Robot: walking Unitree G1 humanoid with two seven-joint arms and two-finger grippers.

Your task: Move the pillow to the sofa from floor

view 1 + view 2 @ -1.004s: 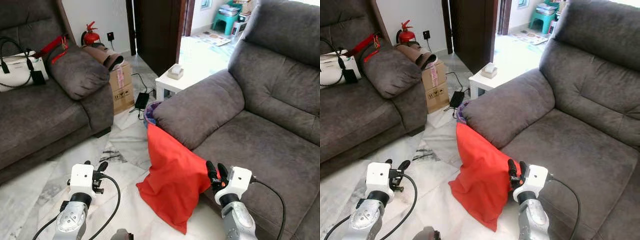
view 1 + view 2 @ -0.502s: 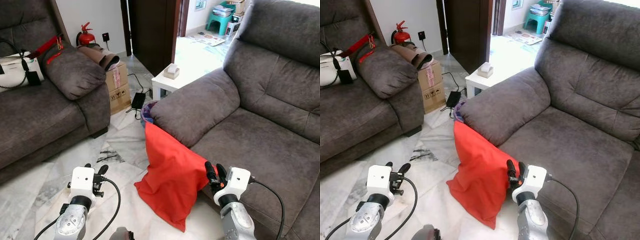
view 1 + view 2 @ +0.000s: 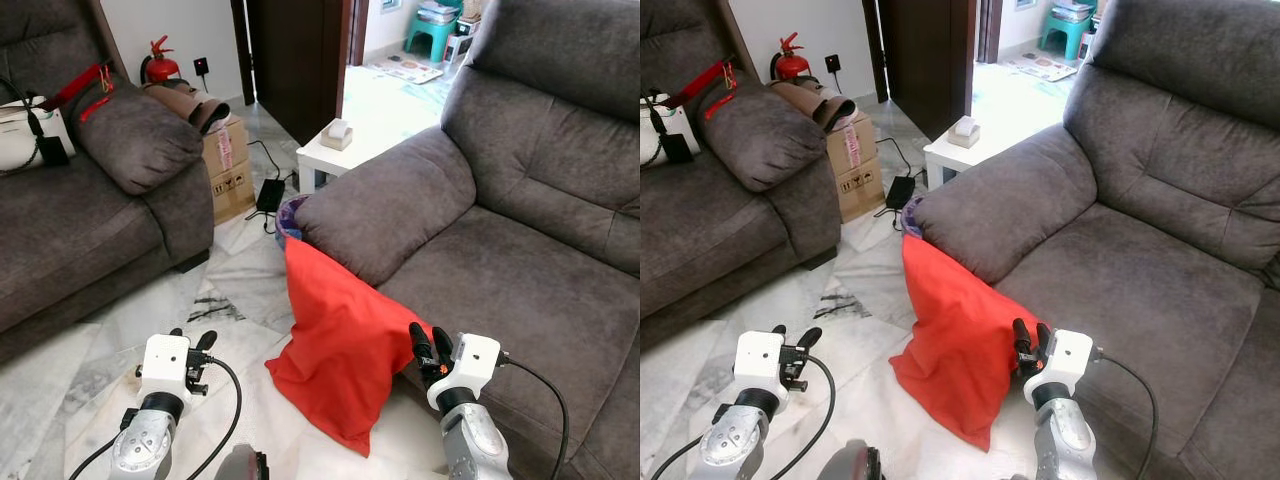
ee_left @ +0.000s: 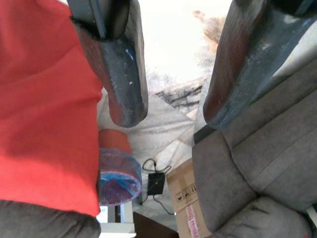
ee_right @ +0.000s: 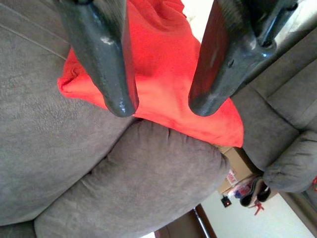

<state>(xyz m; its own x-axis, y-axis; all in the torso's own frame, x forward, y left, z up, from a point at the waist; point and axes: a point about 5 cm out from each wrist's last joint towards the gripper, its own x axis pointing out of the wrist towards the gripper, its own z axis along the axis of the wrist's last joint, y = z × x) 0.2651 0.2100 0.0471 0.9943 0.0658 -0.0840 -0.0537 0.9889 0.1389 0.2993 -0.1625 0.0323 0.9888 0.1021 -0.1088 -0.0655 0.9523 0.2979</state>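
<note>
A red pillow (image 3: 338,345) stands on the marble floor, leaning against the front of the grey sofa (image 3: 520,280) below its armrest. My right gripper (image 3: 428,333) is open, low beside the pillow's right edge at the sofa seat's front. In the right wrist view its fingers (image 5: 111,74) point at the pillow (image 5: 163,69) with nothing between them. My left gripper (image 3: 192,337) is open over the floor, left of the pillow and apart from it. The left wrist view has the pillow (image 4: 44,114) off to one side.
A second grey sofa (image 3: 90,220) with a bag stands on the left. A cardboard box (image 3: 228,165), a charger with cable (image 3: 270,195), a small white table (image 3: 335,150) and a round bin (image 3: 290,212) behind the pillow crowd the far floor.
The whole picture has shifted a little, so the camera moved. The pillow still leans on the sofa, and both grippers hold the same open pose.
</note>
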